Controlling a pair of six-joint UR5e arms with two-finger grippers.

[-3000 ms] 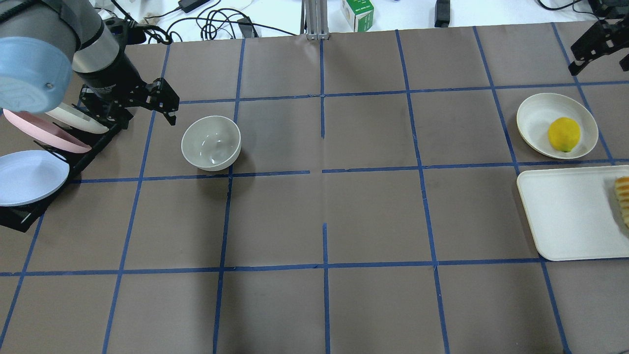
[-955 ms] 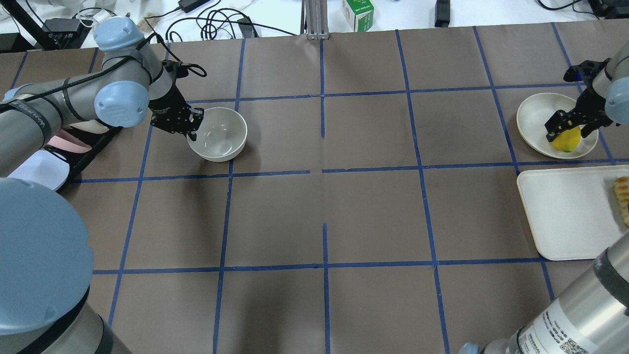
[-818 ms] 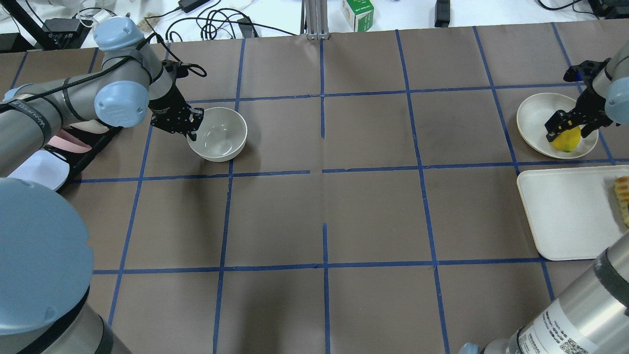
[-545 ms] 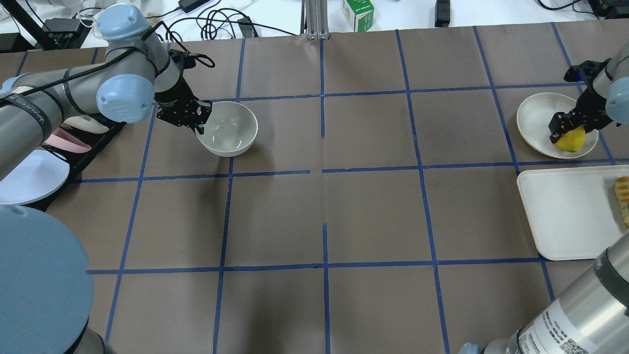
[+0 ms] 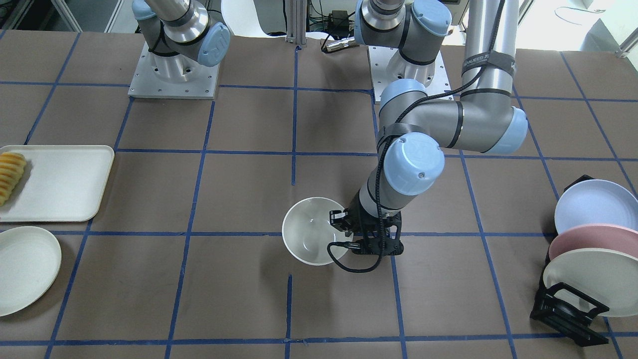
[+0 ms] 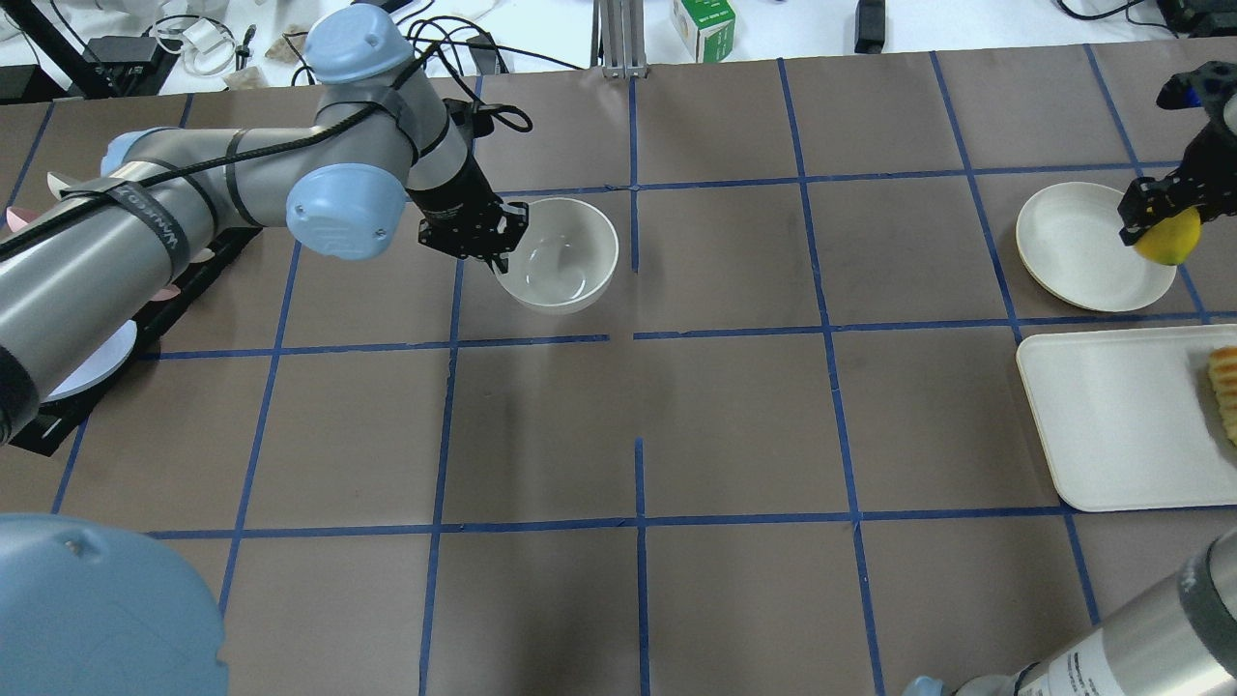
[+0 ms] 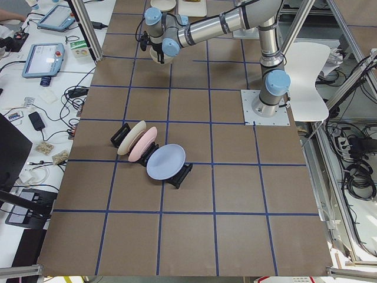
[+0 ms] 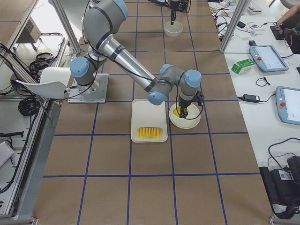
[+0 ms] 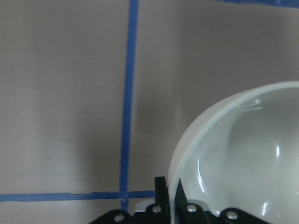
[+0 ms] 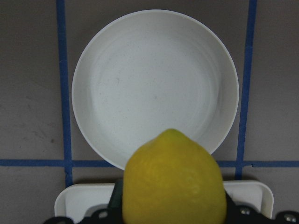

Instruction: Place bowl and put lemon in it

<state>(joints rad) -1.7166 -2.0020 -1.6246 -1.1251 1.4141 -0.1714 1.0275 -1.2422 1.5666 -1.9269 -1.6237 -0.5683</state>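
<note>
Off-white bowl (image 6: 560, 253) pinched by the left gripper (image 6: 499, 257); lemon (image 6: 1167, 238) clamped in the right gripper (image 6: 1160, 220).

Overhead: the left fingers close narrowly on the bowl's left rim, near the middle of the table (image 6: 734, 425). The lemon hangs over the right edge of a plate (image 6: 1068, 246), well apart from the bowl, with a tray (image 6: 1111, 425) beside the plate. Front-facing: only the left grip on the bowl shows, plus a rack (image 5: 568, 304) of plates; the right gripper and lemon fall outside this view. Left wrist: the rim runs between the two fingers, one inside and one outside; whether the bowl touches the table cannot be told. Right wrist: the lemon fills the fingers, clear above the plate. Right side: sliced food (image 8: 150, 132) lies on the tray. Left side: the bowl is too small to judge.
</note>
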